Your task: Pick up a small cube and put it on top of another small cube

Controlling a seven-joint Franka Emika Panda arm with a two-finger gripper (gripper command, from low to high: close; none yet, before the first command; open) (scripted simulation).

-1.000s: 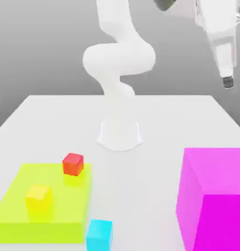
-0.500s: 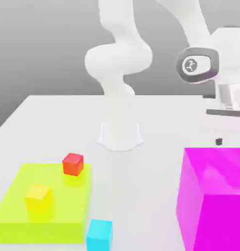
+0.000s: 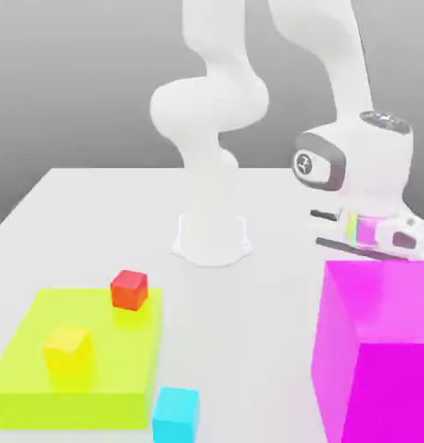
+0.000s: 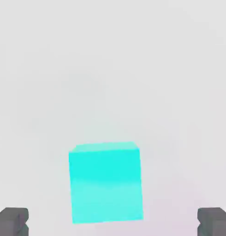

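In the hand view a cyan cube (image 4: 105,182) rests on the white table, between and just ahead of my gripper (image 4: 113,222). The two dark fingertips (image 4: 11,222) stand far apart on either side of it, open and not touching it. In the exterior view the arm's hand (image 3: 358,169) hangs low at the right, just behind the top edge of the big magenta block (image 3: 380,355), which hides the fingers. A red cube (image 3: 129,289) and a yellow cube (image 3: 68,349) sit on the flat lime slab (image 3: 120,394). Another cyan cube (image 3: 175,414) lies at the slab's front corner.
The white arm base (image 3: 212,238) stands mid-table. The magenta block is tall and close in front of the hand. Open white table (image 3: 250,329) lies between the slab and the magenta block.
The hand has swung down from high at the exterior view's upper right and shifted left. It now sits low behind the magenta block. The cubes have not moved.
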